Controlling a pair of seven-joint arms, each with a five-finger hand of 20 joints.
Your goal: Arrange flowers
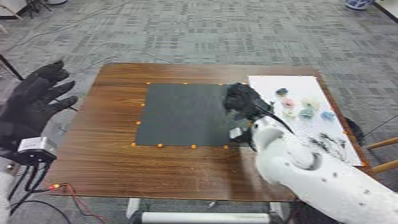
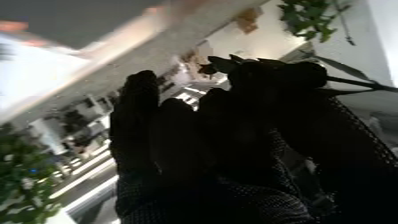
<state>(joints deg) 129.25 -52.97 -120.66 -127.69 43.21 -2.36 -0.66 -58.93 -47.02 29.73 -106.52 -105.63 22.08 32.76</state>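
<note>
My right hand (image 1: pixel 243 99) is over the right edge of the black mat (image 1: pixel 182 115), pinching a dark leafy stem (image 1: pixel 282 124) that slants back toward the wrist. In the right wrist view, the thumb and a finger of my right hand (image 2: pixel 240 120) close on that stem (image 2: pixel 351 84), with leaves on both sides of the pinch. A bloom on it cannot be made out. Several pink, cream and blue flower heads (image 1: pixel 306 113) lie on the white sheet (image 1: pixel 333 97), with dark sprigs (image 1: pixel 330 145) lower on it. My left hand (image 1: pixel 34 102) is open, off the table's left side.
The brown wooden table (image 1: pixel 93 150) carries small orange markers around the mat and the sheet. A red and black cable (image 1: pixel 71 192) hangs at the near left corner. Wooden chair parts (image 1: pixel 384 166) stand beyond the right edge.
</note>
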